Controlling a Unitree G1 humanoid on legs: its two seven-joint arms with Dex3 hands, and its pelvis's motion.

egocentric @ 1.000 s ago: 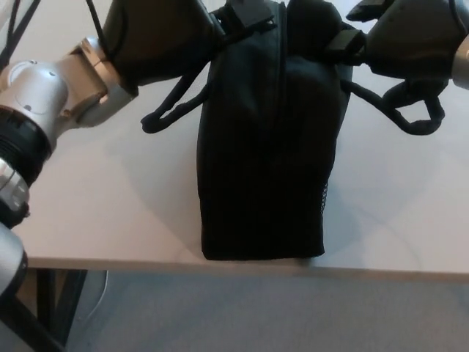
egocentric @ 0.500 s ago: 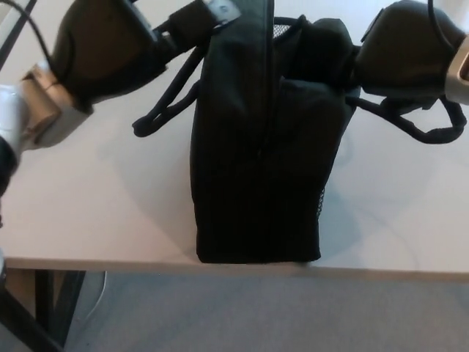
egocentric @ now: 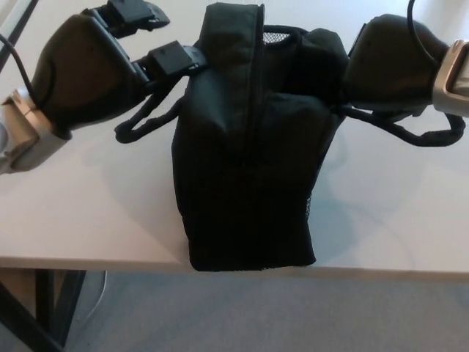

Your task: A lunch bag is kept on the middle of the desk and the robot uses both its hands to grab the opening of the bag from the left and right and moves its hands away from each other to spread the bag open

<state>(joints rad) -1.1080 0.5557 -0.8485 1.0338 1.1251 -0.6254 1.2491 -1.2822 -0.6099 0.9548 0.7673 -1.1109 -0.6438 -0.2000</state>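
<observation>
The black lunch bag [egocentric: 249, 169] stands upright on the white desk [egocentric: 80, 213], close to its front edge. My left hand [egocentric: 84, 73] is at the bag's upper left. One finger [egocentric: 170, 59] only touches the bag's outer left side while another points up, free of the bag. My right hand [egocentric: 388, 62] presses into the upper right rim, closed on the fabric there, with its fingertips hidden by the bag. The top of the bag is open between the two hands.
Black carry cords loop out on both sides, one on the left [egocentric: 139, 121] and one on the right [egocentric: 429, 132]. The desk's front edge [egocentric: 95, 262] runs just below the bag's base, with grey floor [egocentric: 256, 315] and a desk leg [egocentric: 51, 301] beneath it.
My left hand has pulled outward to the left and the right hand holds its side. The bag's top has widened and its body has slid a little left.
</observation>
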